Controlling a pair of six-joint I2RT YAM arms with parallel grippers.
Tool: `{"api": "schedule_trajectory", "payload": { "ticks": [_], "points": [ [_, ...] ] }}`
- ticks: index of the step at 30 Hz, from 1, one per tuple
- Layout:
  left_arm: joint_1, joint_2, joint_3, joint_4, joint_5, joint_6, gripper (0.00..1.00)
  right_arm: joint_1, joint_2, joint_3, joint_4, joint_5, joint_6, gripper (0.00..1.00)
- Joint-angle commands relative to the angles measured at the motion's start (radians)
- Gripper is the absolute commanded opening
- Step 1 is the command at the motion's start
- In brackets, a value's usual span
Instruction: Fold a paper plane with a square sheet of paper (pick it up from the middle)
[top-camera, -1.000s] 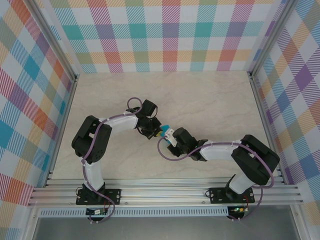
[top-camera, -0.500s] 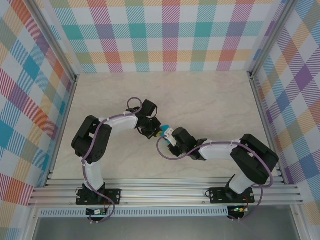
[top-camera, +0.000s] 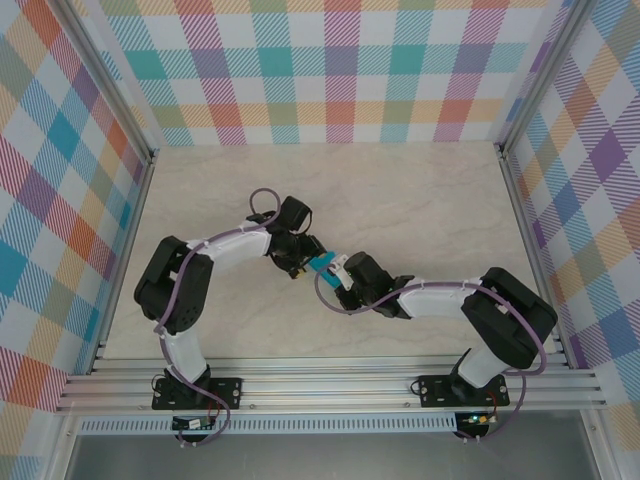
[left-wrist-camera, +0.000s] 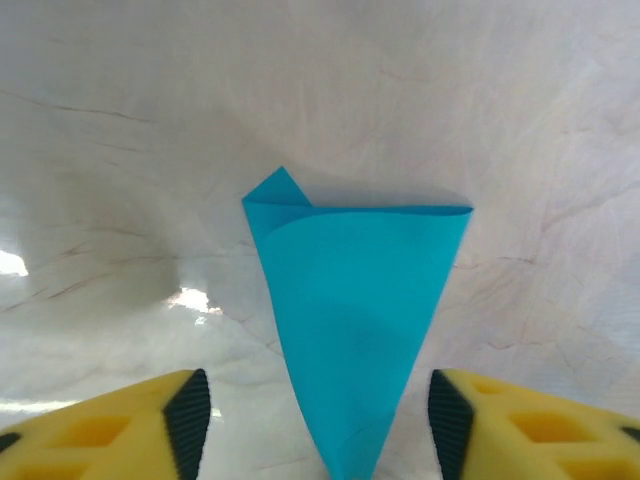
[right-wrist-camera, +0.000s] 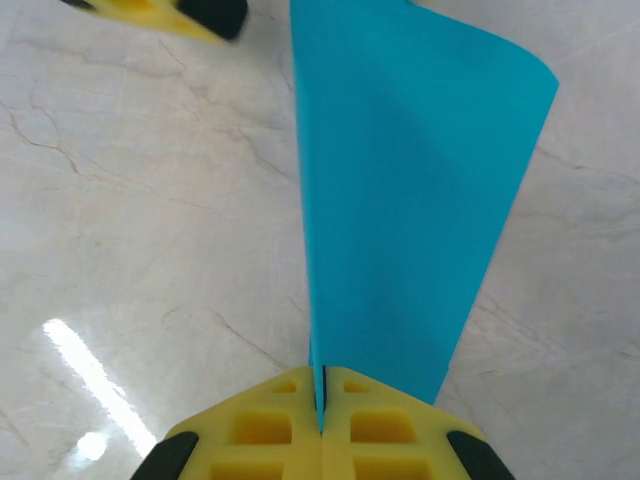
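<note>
Now the right gripper (right-wrist-camera: 322, 385) is clamped on the narrow end of the folded teal-blue paper (right-wrist-camera: 400, 190), which fans out from its yellow fingers over the marbled desk (right-wrist-camera: 120, 200) near the middle. Opposite, the left gripper (left-wrist-camera: 320, 425) stands wide, one finger on either side of the paper's tapered tip, neither touching it.

Folded teal paper (right-wrist-camera: 400, 200), upright and tapered

A pale marbled tabletop (top-camera: 420, 200), glossy with glare, sits boxed by pastel plaid walls (top-camera: 330, 70); silver aluminium rails (top-camera: 330, 385) line its near edge.
</note>
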Motion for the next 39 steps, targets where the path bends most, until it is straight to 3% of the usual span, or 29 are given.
{"api": "schedule_trajectory", "payload": {
  "ticks": [1, 5, 14, 24, 35, 39],
  "points": [
    [0.015, -0.113, 0.014, -0.074, -0.103, 0.057, 0.70, -0.031, 0.003, 0.018, 0.022, -0.130, 0.101, 0.00],
    [0.015, -0.191, -0.027, -0.062, -0.135, 0.080, 0.76, -0.066, 0.013, 0.023, 0.046, -0.245, 0.178, 0.00],
    [-0.003, -0.285, -0.156, 0.045, -0.117, 0.088, 0.76, -0.139, 0.084, 0.031, 0.107, -0.420, 0.326, 0.00],
    [-0.057, -0.290, -0.241, 0.183, -0.095, 0.099, 0.71, -0.191, 0.144, 0.034, 0.132, -0.521, 0.438, 0.00],
    [-0.087, -0.325, -0.446, 0.604, -0.071, 0.035, 0.64, -0.234, 0.194, 0.003, 0.159, -0.553, 0.555, 0.00],
    [-0.086, -0.282, -0.430, 0.630, 0.007, 0.056, 0.60, -0.242, 0.198, -0.008, 0.160, -0.554, 0.576, 0.00]
  ]
}}
